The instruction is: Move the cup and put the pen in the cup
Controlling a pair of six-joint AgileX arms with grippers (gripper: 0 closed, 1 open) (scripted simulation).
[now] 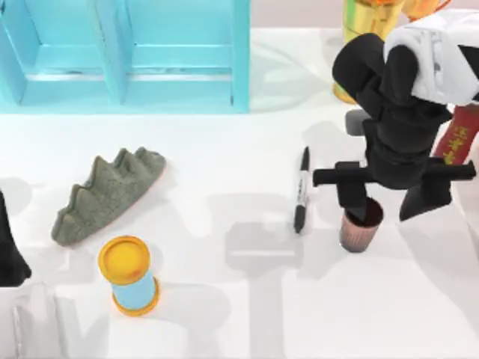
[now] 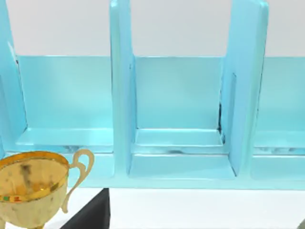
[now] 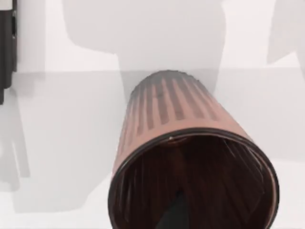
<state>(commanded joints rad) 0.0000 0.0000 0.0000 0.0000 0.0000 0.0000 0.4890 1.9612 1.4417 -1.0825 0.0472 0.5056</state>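
The copper-brown ribbed cup [image 1: 358, 233] stands upright on the white table, right of centre. My right gripper [image 1: 389, 213] hangs over it, open. One finger [image 1: 350, 198] reaches down at the cup's rim and the other stands clear to the cup's right. In the right wrist view the cup [image 3: 181, 114] is very close, its dark inside facing the camera. The black pen [image 1: 301, 191] with its white label band lies flat just left of the cup, apart from it; the pen [image 3: 5, 47] also shows at the edge of the right wrist view. My left arm [image 1: 9, 254] is parked at the table's left edge.
A light-blue rack [image 1: 127, 52] fills the back left. A grey-green spiky object [image 1: 108, 194] and a blue cylinder with yellow ends [image 1: 129, 275] sit front left. A gold trophy [image 1: 370, 22] and a red item [image 1: 458, 134] stand at the back right near my right arm.
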